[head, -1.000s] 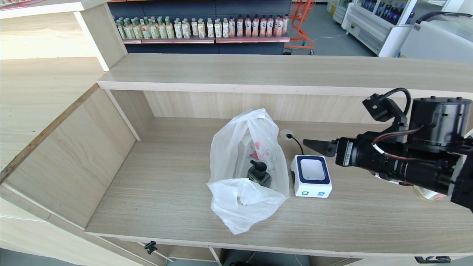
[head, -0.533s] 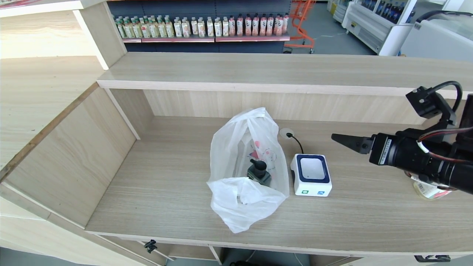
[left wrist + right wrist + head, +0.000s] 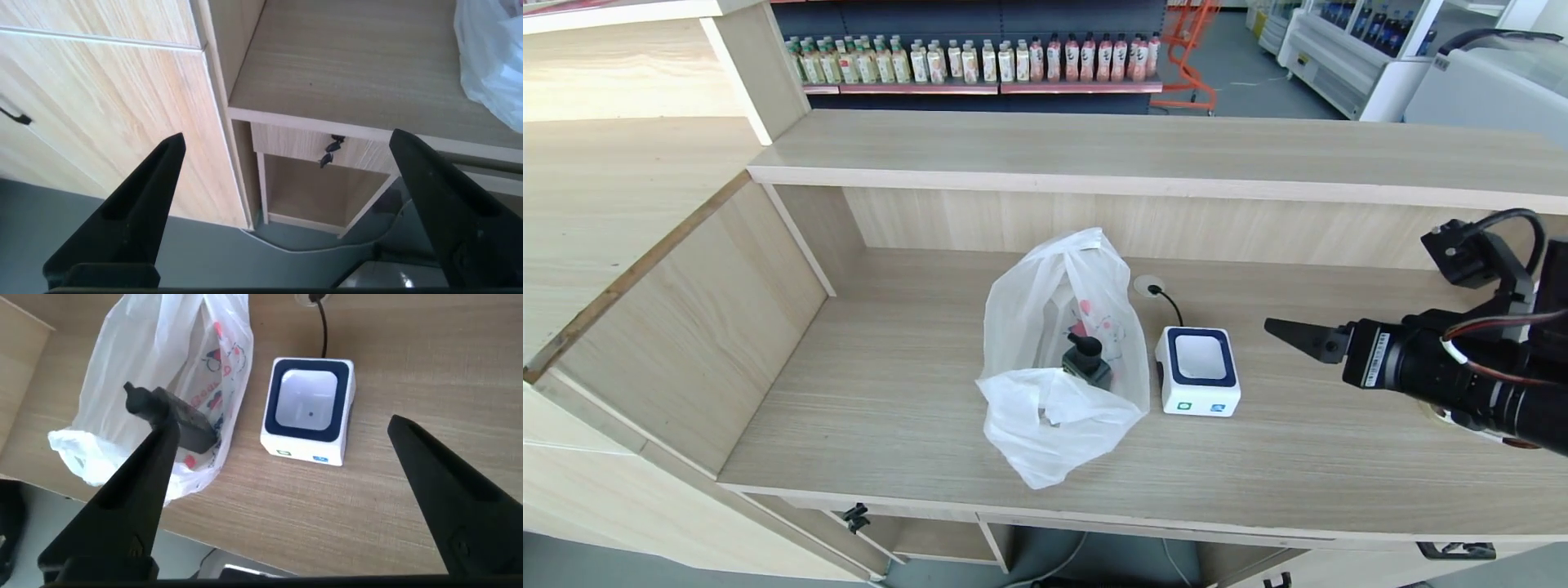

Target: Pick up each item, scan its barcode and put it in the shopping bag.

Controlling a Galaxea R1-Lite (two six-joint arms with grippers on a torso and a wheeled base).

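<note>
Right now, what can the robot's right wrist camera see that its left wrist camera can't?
The right wrist view looks down on the white barcode scanner with its black cable, and on the black pump bottle sitting inside the bag. The left wrist view instead looks past the counter's front edge to a drawer front with a small black handle, a tall wooden side panel and the grey floor. Both show the white plastic shopping bag, just its edge in the left one, and the wooden counter.

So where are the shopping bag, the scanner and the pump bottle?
shopping bag (image 3: pixel 1045 433), head view, on its crumpled front fold.
scanner (image 3: pixel 309 404), right wrist view, on its white top window.
pump bottle (image 3: pixel 1086 369), head view, on its dark body.
</note>
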